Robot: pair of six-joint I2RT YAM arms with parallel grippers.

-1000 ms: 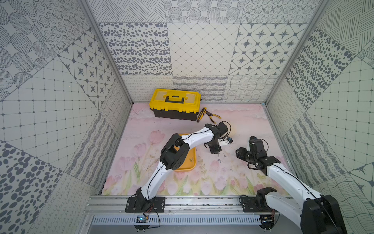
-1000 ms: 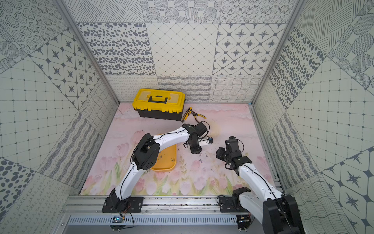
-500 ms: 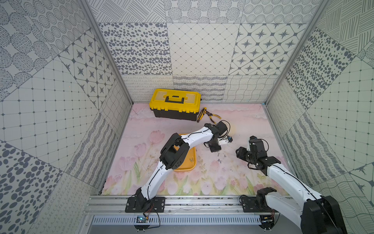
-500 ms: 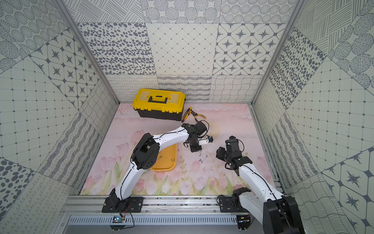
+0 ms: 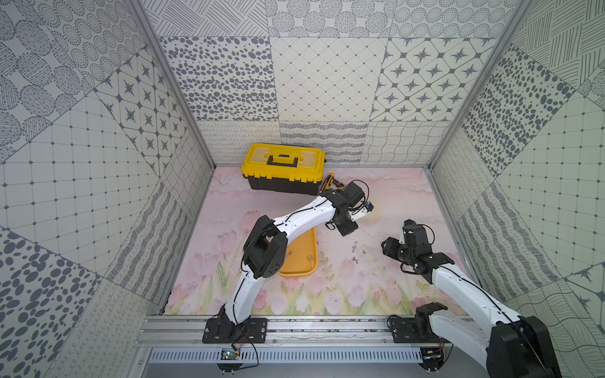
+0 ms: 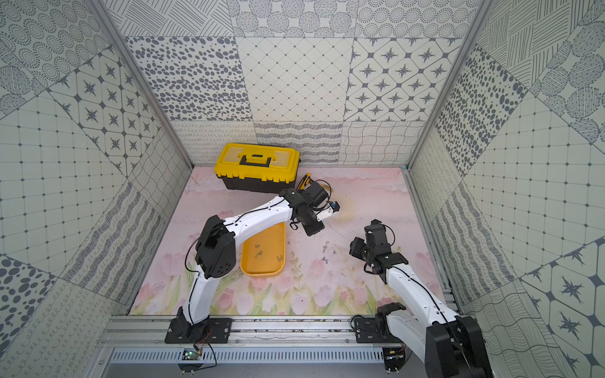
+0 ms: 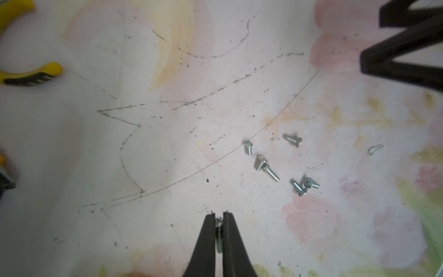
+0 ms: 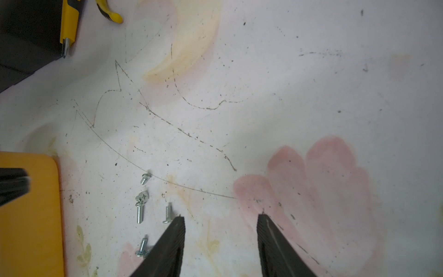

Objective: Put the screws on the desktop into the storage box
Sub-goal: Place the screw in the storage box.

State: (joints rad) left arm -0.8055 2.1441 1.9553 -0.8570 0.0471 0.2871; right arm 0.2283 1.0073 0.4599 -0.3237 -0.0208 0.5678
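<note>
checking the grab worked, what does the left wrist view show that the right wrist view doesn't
Only the left wrist view: a screw pinched between the shut left fingers. Only the right wrist view: the corner of the orange tray. Both: the loose screws on the pink desktop, the yellow moon print and a yellow pliers handle.

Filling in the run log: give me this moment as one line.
left gripper: shut on screw | right gripper: open, empty | loose screws: on desktop | storage box: some screws inside
</note>
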